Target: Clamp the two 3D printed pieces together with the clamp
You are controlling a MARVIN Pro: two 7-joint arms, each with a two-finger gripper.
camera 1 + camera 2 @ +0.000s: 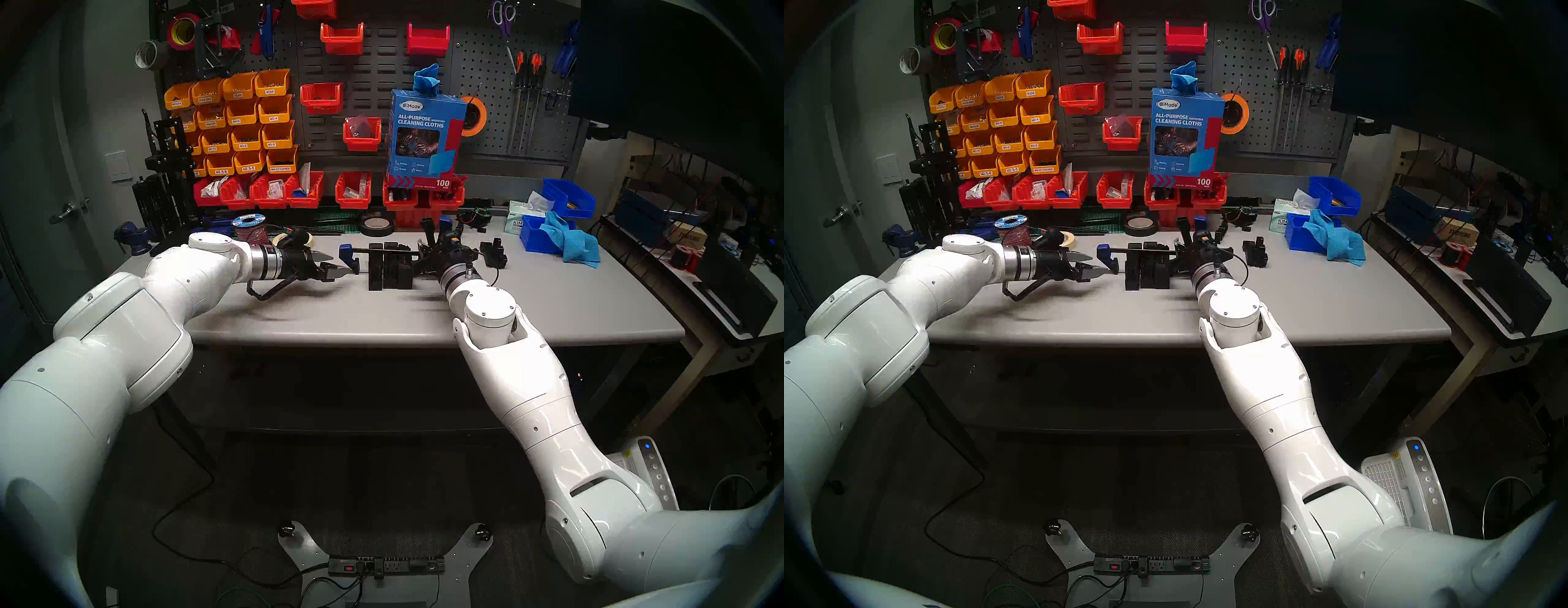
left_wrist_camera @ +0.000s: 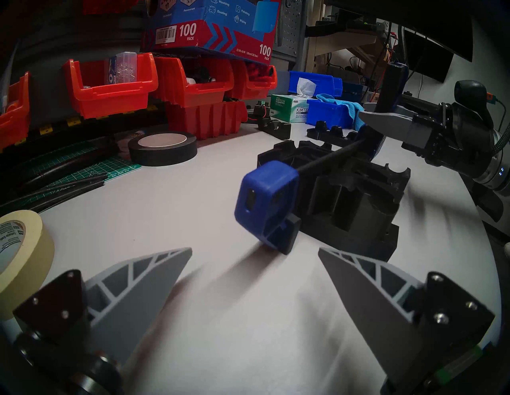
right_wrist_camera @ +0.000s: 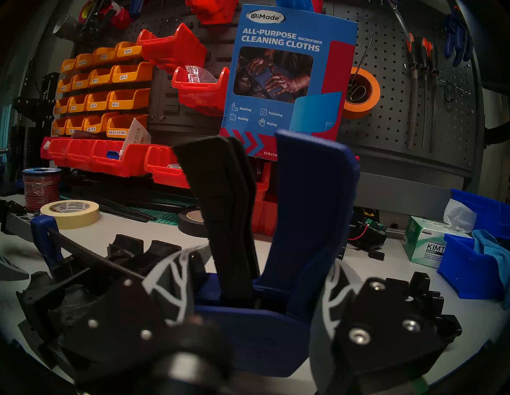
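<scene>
clamp [image 1: 384, 251] bar runs 9-to-3; its free blue jaw sits at 3 o'clock of the spread-open left gripper [image 1: 333, 264], while the right gripper [image 1: 441, 250] squeezes the handle.

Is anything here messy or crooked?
Yes, a bit. A blue cloth spills out of its blue bin onto the table. The clamp's end jaw hangs tilted beside the black printed pieces, not flat against them. The right pincer holds the handle; the left pincer is open.
</scene>
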